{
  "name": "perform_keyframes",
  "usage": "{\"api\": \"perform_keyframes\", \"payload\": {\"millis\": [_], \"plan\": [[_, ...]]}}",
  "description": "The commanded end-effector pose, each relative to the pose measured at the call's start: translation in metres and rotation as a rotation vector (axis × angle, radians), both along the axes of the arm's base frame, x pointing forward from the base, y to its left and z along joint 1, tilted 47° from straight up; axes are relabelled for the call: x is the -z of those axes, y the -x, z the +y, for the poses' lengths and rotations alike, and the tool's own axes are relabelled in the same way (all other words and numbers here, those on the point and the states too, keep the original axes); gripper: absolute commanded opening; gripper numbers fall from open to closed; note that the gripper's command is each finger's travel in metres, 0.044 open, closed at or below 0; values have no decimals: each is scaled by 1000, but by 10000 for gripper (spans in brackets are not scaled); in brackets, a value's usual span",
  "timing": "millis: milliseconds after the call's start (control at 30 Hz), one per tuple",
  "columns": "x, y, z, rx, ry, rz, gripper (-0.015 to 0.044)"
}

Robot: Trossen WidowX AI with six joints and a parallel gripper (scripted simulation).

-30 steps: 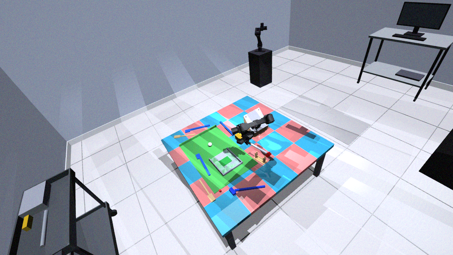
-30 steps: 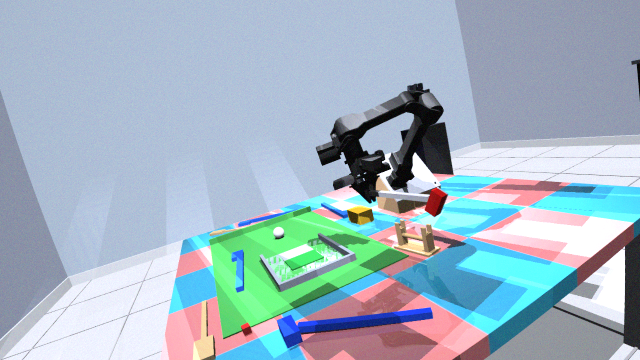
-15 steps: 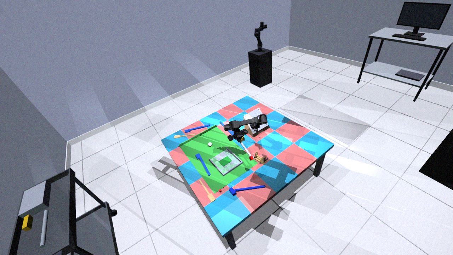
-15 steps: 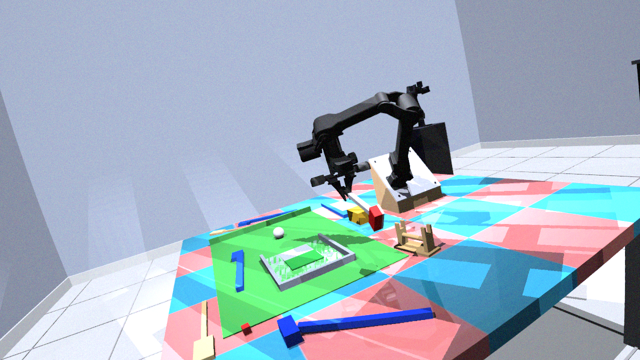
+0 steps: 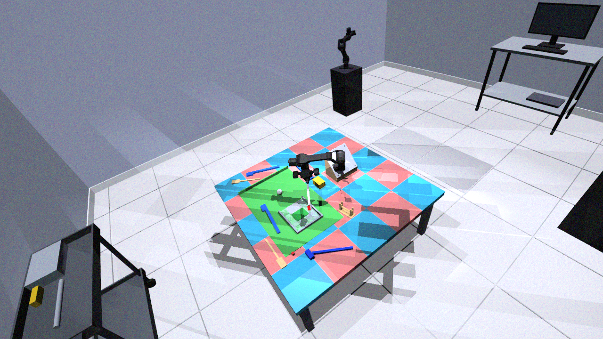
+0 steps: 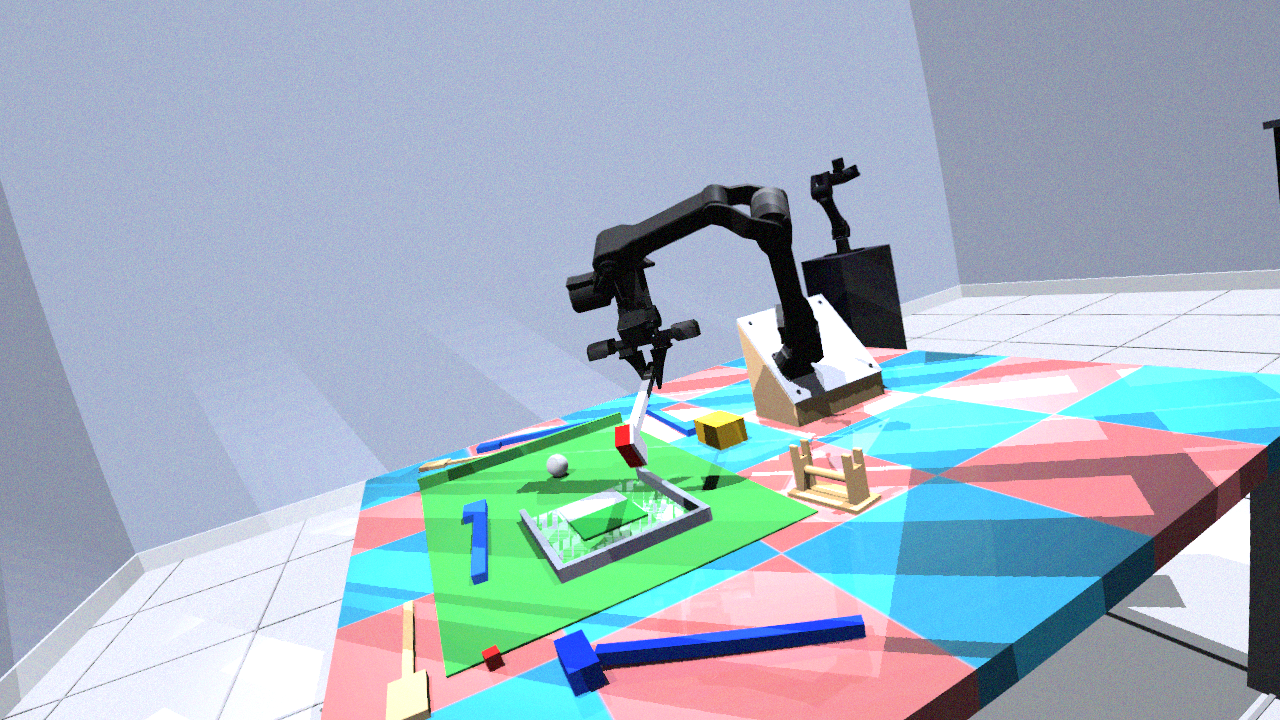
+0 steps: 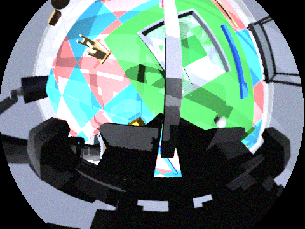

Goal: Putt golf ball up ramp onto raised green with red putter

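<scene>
My gripper (image 5: 307,182) (image 6: 655,379) (image 7: 166,116) is shut on the red putter's pale shaft (image 5: 308,195) (image 6: 640,407) (image 7: 173,63). The shaft hangs down from the fingers, with the red head (image 5: 309,207) (image 6: 623,437) above the mat near one corner of the ramp. The ramp's grey wall (image 5: 310,223) (image 6: 635,546) surrounds three sides of the raised green (image 5: 300,213) (image 6: 608,519) (image 7: 194,46). The white golf ball (image 5: 279,191) (image 6: 557,464) (image 7: 220,122) rests on the green mat (image 5: 257,202) (image 6: 501,608), apart from the putter head. In the wrist view the head is mostly cut off.
An empty wooden stand (image 5: 346,211) (image 6: 834,492) and a yellow block (image 5: 319,181) (image 6: 720,429) are beside the mat. A blue putter (image 5: 270,219) (image 6: 479,546) (image 7: 235,57) lies on the mat. Other blue and tan putters lie around it, with a small red cube (image 5: 293,253) (image 6: 491,658) near one corner.
</scene>
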State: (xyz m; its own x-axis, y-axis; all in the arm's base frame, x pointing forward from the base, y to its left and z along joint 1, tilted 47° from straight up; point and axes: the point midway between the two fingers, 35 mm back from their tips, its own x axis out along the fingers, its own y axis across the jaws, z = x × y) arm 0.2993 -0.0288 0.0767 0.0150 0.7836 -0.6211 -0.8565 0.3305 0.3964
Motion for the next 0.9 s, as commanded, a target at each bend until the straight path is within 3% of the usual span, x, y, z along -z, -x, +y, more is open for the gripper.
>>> {"api": "perform_keyframes", "payload": {"millis": [0, 867], "plan": [[16, -5, -21, 72, 18, 76, 0], [138, 15, -141, 493, 84, 580, 0]]}}
